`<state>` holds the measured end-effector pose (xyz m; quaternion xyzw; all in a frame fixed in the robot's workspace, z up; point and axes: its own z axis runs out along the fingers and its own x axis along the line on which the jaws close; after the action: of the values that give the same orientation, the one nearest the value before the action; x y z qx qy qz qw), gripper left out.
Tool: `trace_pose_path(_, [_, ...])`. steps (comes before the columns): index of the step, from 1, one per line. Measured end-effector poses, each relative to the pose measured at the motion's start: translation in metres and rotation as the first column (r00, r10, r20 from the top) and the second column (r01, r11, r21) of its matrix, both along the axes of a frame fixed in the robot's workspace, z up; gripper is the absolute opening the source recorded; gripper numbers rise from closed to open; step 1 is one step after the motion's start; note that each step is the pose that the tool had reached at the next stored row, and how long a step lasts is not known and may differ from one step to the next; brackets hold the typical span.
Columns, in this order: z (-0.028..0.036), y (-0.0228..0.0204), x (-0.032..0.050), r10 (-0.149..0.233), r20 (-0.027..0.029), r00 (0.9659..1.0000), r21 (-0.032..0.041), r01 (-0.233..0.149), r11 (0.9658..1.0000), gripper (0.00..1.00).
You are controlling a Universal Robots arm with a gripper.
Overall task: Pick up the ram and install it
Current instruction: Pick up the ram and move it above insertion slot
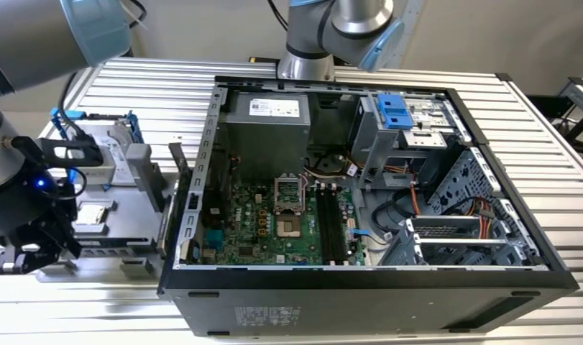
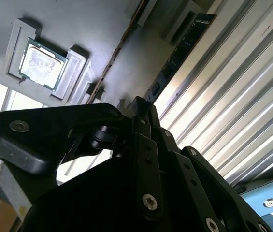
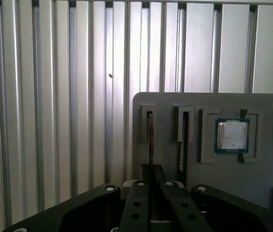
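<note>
The gripper (image 3: 151, 173) was seen closest in the first wrist view, its black fingers (image 3: 145, 174) drawn together on either side of the ram (image 3: 150, 137), so that the stick was gripped at its near end. The ram was seen edge-on there, standing upright in a narrow slot of a gray tray (image 3: 223, 179). In the second wrist view the same stick (image 2: 184, 46) was shown as a long dark board running away from the fingertips along the tray's edge. A second slot (image 3: 183, 126) was set just beside the first. Beyond it a square silver processor (image 3: 232, 135) was laid flat in its own recess. The tray was carried on a table (image 3: 54, 121) of ribbed metal slats, and bright light was reflected off the ribs. In the exterior view the tray was placed at the exterior view's left, with a hard drive (image 1: 99, 154) in a blue-handled frame held at its far end. An open computer case (image 1: 368, 284) was laid on its side just beside the tray. Inside it a green motherboard (image 1: 272, 230) was exposed, with long black memory slots (image 1: 334, 230) left unfilled. A gray power supply (image 1: 267, 133) was mounted farther back. At the table's far edge a gray arm section (image 1: 315, 43) with a blue cap was stood. A pale wall (image 1: 205, 29) was seen behind it, and the corner of another ribbed table (image 1: 581, 93) was glimpsed at the exterior view's right.
</note>
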<state>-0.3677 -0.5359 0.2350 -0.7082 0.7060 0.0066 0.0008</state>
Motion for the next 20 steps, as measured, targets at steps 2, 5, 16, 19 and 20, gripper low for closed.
trace_pose_path(2, [0.0013,0.0000,0.0000,0.000,0.0001,1.0000,0.0001,0.000,1.0000,0.00])
trace_pose_path(5, [0.0036,0.0000,0.0000,0.000,0.0001,1.0000,0.0001,0.000,1.0000,0.00])
trace_pose_path(16, [0.0124,0.0000,0.0000,0.000,0.0001,1.0000,0.0001,0.000,1.0000,0.00])
trace_pose_path(19, [0.0141,0.0000,0.0001,0.000,0.0002,1.0000,0.0001,0.000,1.0000,0.00])
trace_pose_path(20, [0.0147,0.0000,0.0001,0.000,0.0001,1.0000,0.0001,0.000,1.0000,0.00])
